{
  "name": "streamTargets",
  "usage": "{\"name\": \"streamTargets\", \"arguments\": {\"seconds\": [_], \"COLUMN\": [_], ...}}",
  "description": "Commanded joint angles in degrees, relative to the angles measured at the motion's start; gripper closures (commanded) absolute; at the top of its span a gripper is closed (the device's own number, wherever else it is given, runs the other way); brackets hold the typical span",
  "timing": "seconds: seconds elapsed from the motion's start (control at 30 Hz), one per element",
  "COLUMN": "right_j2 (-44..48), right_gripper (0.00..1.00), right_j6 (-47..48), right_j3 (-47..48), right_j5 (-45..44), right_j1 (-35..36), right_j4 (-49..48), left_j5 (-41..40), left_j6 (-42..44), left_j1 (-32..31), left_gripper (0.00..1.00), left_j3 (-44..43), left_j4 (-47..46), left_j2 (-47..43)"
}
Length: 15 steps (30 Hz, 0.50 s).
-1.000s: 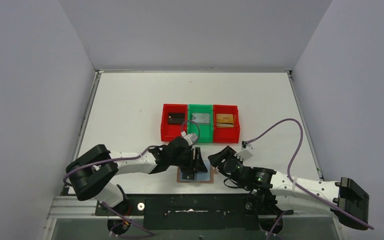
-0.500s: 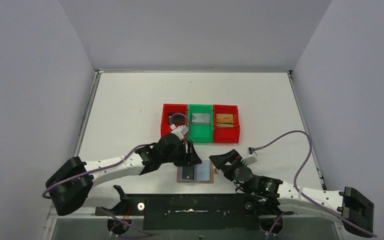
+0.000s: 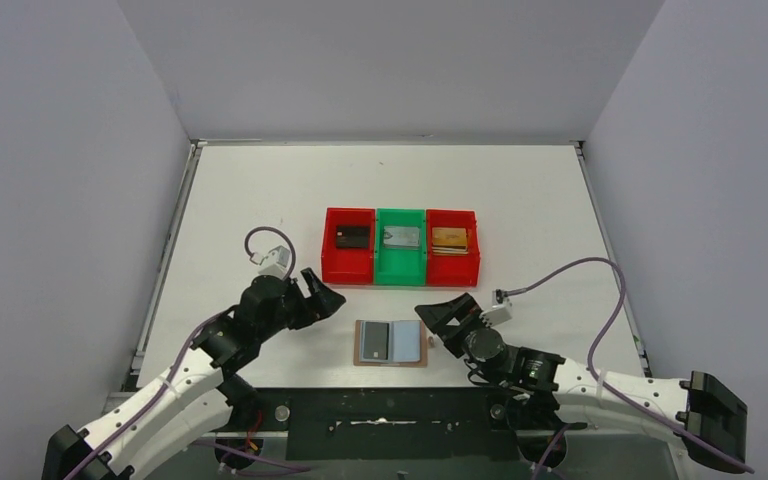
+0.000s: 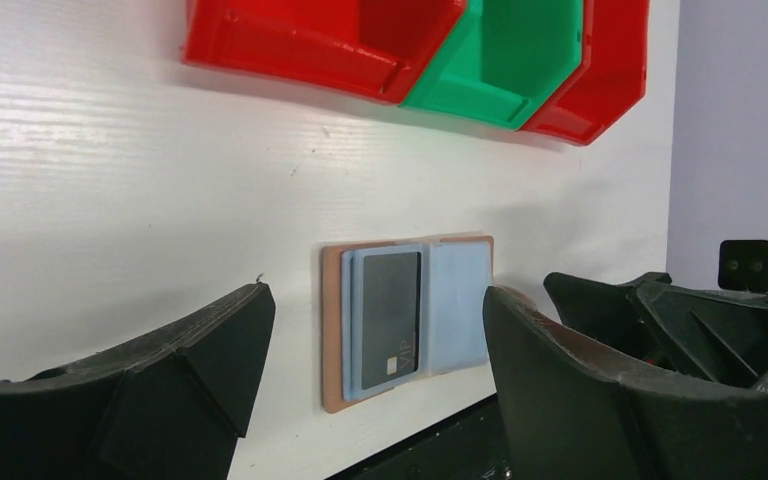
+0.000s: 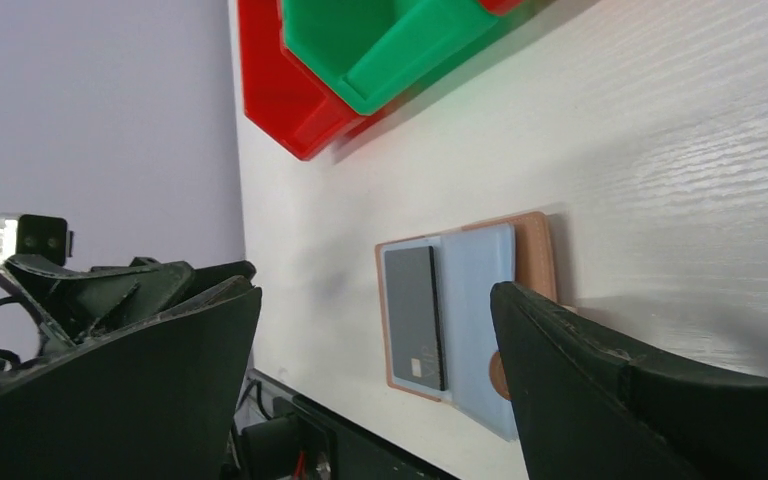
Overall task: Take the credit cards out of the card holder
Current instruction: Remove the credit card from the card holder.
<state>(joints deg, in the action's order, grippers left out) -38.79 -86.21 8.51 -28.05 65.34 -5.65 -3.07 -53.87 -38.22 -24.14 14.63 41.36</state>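
Tan leather shows as a thin rim around the card holder (image 3: pixel 391 343), which lies opened flat on the white desk (image 3: pixel 260 200) close to the near edge, between my two claws and touched by neither. Its left half carries a black card (image 3: pixel 373 342) lying on the pale blue lining; I cannot tell whether it sits in a slot or just rests on top. Its right half shows only a pale blue panel. My left claw (image 3: pixel 325 288) hangs to the left of the holder and a little beyond it, fingers spread wide with nothing between them; through its wrist camera I look between the two dark fingers straight at the holder. My right claw (image 3: pixel 442 308) sits just beside the holder's right edge, likewise spread wide and gripping nothing. Farther back on the desk three bins stand touching in a row: a red bin on the left (image 3: pixel 330 250) with a black card (image 3: pixel 352 236) in it, a green bin (image 3: pixel 400 270) in the middle with a silver-grey card (image 3: pixel 401 236), and a red bin on the right (image 3: pixel 473 250) with a gold-tan card (image 3: pixel 450 239).
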Motion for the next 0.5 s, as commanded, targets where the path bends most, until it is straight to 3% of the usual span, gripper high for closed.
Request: {"name": "streamTargets", "arguments": {"seconds": [0.0,0.23,0.47], "right_j2": [-4.6,-22.9,-33.5], "right_gripper": [0.14,0.31,0.44], "right_j6": [3.1,7.5,7.8], "right_j3": [1.2,17.6,20.1], "right_j5": [1.7,7.6,13.8], "right_j1": [-0.1,-0.1,0.3], "right_j4": [-7.4,4.6,0.1], "left_j5": [3.6,9.8,16.7], "left_j6": [-1.1,-1.4,-0.5], "left_j1": [1.0,1.1,1.0], "left_gripper": [0.24,0.32,0.42], "left_j3": [2.3,3.4,2.6], "left_j4": [1.3,-3.8,-10.6], "left_j2": [-1.6,3.0,9.6]}}
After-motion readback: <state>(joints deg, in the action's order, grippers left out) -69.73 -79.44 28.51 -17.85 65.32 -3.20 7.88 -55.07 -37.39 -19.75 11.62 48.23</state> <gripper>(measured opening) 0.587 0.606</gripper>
